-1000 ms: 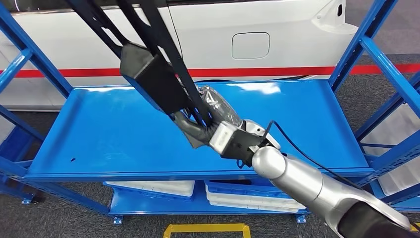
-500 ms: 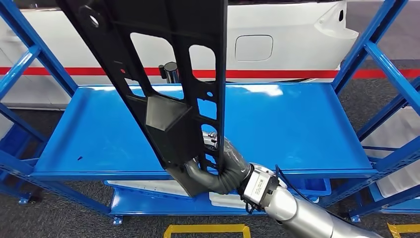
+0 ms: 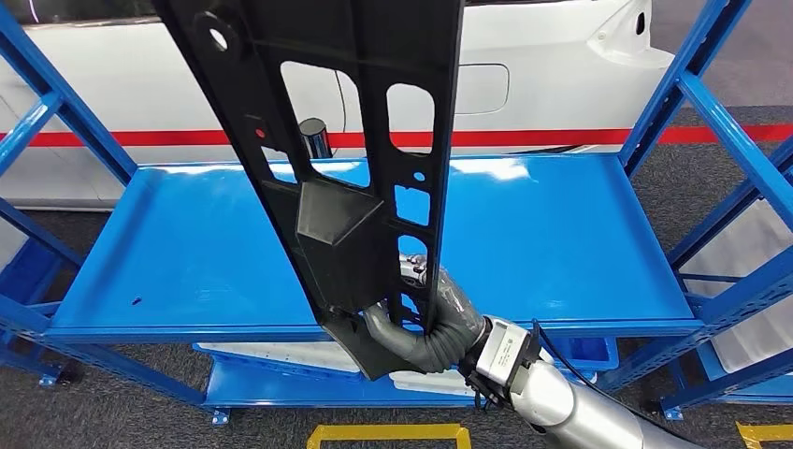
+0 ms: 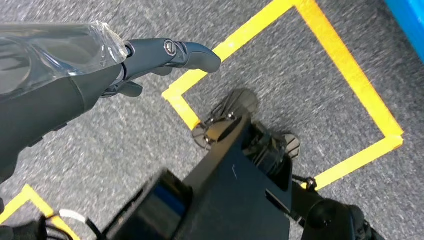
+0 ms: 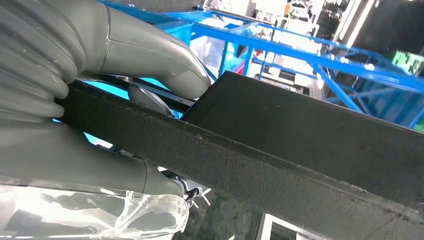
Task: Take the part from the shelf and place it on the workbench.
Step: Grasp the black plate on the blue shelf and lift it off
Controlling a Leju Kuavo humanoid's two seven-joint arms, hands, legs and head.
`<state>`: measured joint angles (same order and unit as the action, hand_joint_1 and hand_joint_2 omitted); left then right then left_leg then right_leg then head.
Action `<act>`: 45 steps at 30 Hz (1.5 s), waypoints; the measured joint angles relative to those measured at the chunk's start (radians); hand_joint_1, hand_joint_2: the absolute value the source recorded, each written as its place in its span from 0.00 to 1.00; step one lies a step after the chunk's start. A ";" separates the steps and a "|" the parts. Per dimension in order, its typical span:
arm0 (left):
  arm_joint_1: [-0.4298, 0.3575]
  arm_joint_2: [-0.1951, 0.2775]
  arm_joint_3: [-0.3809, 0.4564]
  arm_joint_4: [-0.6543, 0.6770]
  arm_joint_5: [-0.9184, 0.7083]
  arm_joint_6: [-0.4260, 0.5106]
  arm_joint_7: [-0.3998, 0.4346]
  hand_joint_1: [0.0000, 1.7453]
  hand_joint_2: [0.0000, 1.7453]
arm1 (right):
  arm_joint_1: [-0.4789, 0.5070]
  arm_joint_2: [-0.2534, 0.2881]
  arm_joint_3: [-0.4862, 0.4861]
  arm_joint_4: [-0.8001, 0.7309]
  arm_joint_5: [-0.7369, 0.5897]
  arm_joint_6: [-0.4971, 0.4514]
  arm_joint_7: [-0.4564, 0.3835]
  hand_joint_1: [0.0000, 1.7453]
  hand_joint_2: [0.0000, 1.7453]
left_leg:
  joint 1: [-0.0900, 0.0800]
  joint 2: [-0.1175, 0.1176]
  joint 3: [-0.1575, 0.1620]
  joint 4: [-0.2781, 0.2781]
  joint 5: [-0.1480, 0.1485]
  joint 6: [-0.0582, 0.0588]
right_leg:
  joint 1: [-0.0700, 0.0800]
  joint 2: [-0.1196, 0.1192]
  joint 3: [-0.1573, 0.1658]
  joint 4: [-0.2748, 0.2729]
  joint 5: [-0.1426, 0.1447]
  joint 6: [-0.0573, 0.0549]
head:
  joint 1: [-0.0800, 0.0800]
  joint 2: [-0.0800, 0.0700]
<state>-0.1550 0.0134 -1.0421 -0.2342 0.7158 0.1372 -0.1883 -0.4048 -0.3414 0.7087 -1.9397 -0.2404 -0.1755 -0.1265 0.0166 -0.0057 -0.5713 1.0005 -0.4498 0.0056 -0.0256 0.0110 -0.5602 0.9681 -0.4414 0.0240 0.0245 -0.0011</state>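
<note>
Above the blue shelf (image 3: 561, 234), right hand (image 3: 425, 323) grips the black part (image 3: 346, 140); left hand (image 4: 150, 57) hangs spread.

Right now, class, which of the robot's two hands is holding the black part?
The right hand grips the long black part near its lower end, above the blue shelf. The left hand hangs over grey floor, holding nothing.
</note>
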 joint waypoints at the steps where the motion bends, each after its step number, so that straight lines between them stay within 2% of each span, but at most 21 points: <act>1: 0.001 -0.001 0.001 0.000 0.002 0.000 0.008 0.00 1.00 | 0.001 0.000 -0.002 -0.001 -0.009 -0.007 0.003 1.00 1.00 | 0.001 0.001 -0.027 0.060 -0.032 -0.004 | 0.000 -0.001 0.000 0.000 0.001 -0.003 | 0.000 0.000; 3: 0.004 -0.002 0.002 0.000 0.004 -0.001 0.020 0.00 1.00 | 0.007 0.000 -0.009 -0.002 -0.031 -0.023 0.004 1.00 1.00 | 0.001 0.001 -0.094 0.205 -0.092 -0.009 | 0.001 -0.001 -0.002 0.000 0.001 -0.005 | -0.001 0.000; 5: 0.007 -0.002 0.002 0.000 0.006 -0.001 0.027 0.00 1.00 | 0.015 0.000 -0.015 -0.002 -0.050 -0.035 0.003 1.00 1.00 | 0.001 0.001 -0.119 0.252 -0.093 -0.007 | 0.003 0.005 -0.002 0.000 0.001 -0.005 | 0.000 0.000; 6: 0.009 -0.002 0.003 0.000 0.007 -0.001 0.030 0.00 1.00 | 0.018 0.000 -0.018 -0.002 -0.057 -0.039 0.001 1.00 1.00 | 0.000 0.000 -0.101 0.211 -0.066 -0.003 | 0.003 0.010 -0.002 0.000 0.001 -0.005 | -0.001 0.000; 8: 0.009 -0.002 0.004 0.000 0.007 -0.001 0.033 0.00 1.00 | 0.020 0.000 -0.025 -0.003 -0.067 -0.044 -0.006 1.00 1.00 | -0.002 -0.017 -0.031 0.062 0.002 0.010 | 0.004 0.021 -0.001 0.000 0.001 -0.004 | -0.001 0.000; 10: 0.011 -0.002 0.005 0.000 0.006 -0.001 0.035 0.00 1.00 | 0.023 0.000 -0.032 -0.005 -0.073 -0.049 -0.013 1.00 1.00 | -0.006 -0.037 0.017 -0.037 0.031 0.018 | 0.004 0.033 -0.004 0.000 0.003 0.003 | 0.000 0.000; 13: 0.013 -0.002 0.008 0.000 0.006 -0.002 0.043 0.00 1.00 | 0.034 -0.001 -0.042 -0.011 -0.079 -0.054 -0.018 1.00 1.00 | -0.011 -0.030 0.024 -0.055 0.035 0.026 | -0.002 0.046 -0.009 -0.003 0.007 0.023 | 0.000 0.000; 15: 0.014 -0.002 0.010 0.000 0.006 -0.002 0.045 0.00 1.00 | 0.040 -0.003 -0.050 -0.015 -0.080 -0.056 -0.020 1.00 1.00 | -0.008 -0.017 0.028 -0.066 0.042 0.038 | -0.001 0.031 -0.025 0.031 -0.019 0.031 | 0.002 0.000; 18: 0.018 -0.003 0.014 0.000 0.006 -0.002 0.047 0.00 1.00 | 0.044 -0.005 -0.056 -0.018 -0.080 -0.058 -0.022 1.00 1.00 | -0.011 0.006 0.030 -0.070 0.043 0.049 | 0.002 0.007 -0.108 0.213 -0.112 0.033 | 0.004 0.000; 20: 0.020 -0.003 0.017 0.000 0.006 -0.003 0.047 0.00 1.00 | 0.050 -0.005 -0.060 -0.019 -0.080 -0.058 -0.022 1.00 1.00 | -0.014 0.022 0.031 -0.069 0.042 0.050 | 0.002 0.005 -0.135 0.275 -0.121 0.035 | 0.004 0.000; 22: 0.020 -0.003 0.019 0.000 0.006 -0.004 0.047 0.00 1.00 | 0.054 -0.005 -0.064 -0.020 -0.079 -0.058 -0.022 1.00 1.00 | -0.014 0.037 0.031 -0.067 0.040 0.049 | 0.002 -0.009 -0.091 0.192 -0.068 0.035 | 0.004 0.000; 25: 0.021 -0.004 0.020 0.000 0.009 -0.005 0.051 0.00 1.00 | 0.053 -0.005 -0.068 -0.025 -0.080 -0.059 -0.024 1.00 1.00 | -0.021 0.058 0.029 -0.052 0.030 0.037 | 0.007 -0.060 -0.009 0.027 -0.009 0.028 | 0.004 0.000; 26: 0.022 -0.004 0.020 0.000 0.010 -0.006 0.052 0.00 1.00 | 0.053 -0.005 -0.068 -0.027 -0.082 -0.061 -0.026 1.00 1.00 | -0.024 0.065 0.028 -0.048 0.027 0.032 | 0.010 -0.066 -0.003 0.011 -0.007 0.023 | 0.003 0.000; 28: 0.023 -0.004 0.020 0.000 0.012 -0.007 0.053 0.00 1.00 | 0.055 -0.005 -0.069 -0.029 -0.082 -0.069 -0.030 1.00 1.00 | -0.024 0.077 0.026 -0.044 0.025 0.025 | 0.011 -0.052 -0.007 0.008 -0.002 0.011 | 0.003 0.000; 30: 0.023 -0.004 0.020 0.000 0.013 -0.008 0.053 0.00 1.00 | 0.056 -0.005 -0.069 -0.031 -0.072 -0.080 -0.033 1.00 1.00 | -0.018 0.060 0.013 -0.010 -0.004 0.014 | 0.009 -0.042 -0.012 0.006 0.005 0.000 | 0.003 0.000; 33: 0.024 -0.006 0.020 0.000 0.015 -0.010 0.053 0.00 1.00 | 0.055 -0.003 -0.068 -0.034 -0.056 -0.094 -0.031 1.00 1.00 | -0.012 0.026 -0.058 0.171 -0.111 -0.003 | 0.006 -0.030 -0.021 0.006 0.013 -0.011 | 0.003 0.000; 35: 0.024 -0.006 0.021 0.000 0.017 -0.010 0.053 0.00 1.00 | 0.056 -0.003 -0.068 -0.034 -0.053 -0.097 -0.029 1.00 1.00 | -0.009 0.023 -0.086 0.252 -0.139 -0.007 | 0.007 -0.024 -0.025 0.006 0.016 -0.012 | 0.003 0.000; 37: 0.024 -0.006 0.021 0.000 0.017 -0.011 0.054 0.00 1.00 | 0.057 -0.002 -0.068 -0.035 -0.053 -0.097 -0.027 1.00 1.00 | -0.008 0.021 -0.044 0.187 -0.098 -0.002 | 0.006 -0.017 -0.026 0.006 0.020 -0.009 | 0.003 0.000; 40: 0.025 -0.007 0.021 0.000 0.017 -0.013 0.056 0.00 1.00 | 0.057 -0.002 -0.068 -0.037 -0.056 -0.097 -0.026 1.00 1.00 | -0.013 0.010 0.056 -0.012 -0.021 0.014 | 0.010 -0.010 -0.030 0.008 0.027 0.002 | 0.003 0.000; 43: 0.026 -0.007 0.021 0.000 0.017 -0.018 0.059 0.00 1.00 | 0.057 -0.002 -0.068 -0.037 -0.062 -0.097 -0.027 1.00 1.00 | -0.019 0.007 0.061 -0.048 -0.008 0.028 | 0.011 -0.009 -0.039 0.007 0.038 0.020 | 0.004 0.000; 45: 0.027 -0.008 0.020 0.000 0.017 -0.018 0.060 0.00 1.00 | 0.057 -0.002 -0.068 -0.037 -0.063 -0.097 -0.027 1.00 1.00 | -0.017 0.009 0.054 -0.054 0.007 0.042 | 0.008 -0.008 -0.053 0.027 0.016 0.029 | 0.005 0.000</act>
<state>-0.1279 0.0052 -1.0216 -0.2342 0.7328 0.1189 -0.1282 -0.3475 -0.3439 0.6404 -1.9772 -0.3029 -0.2725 -0.1537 -0.0004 0.0032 -0.5169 0.9464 -0.4425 0.0479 -0.0180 0.0028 -0.6131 0.9950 -0.4254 0.0530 0.0294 -0.0011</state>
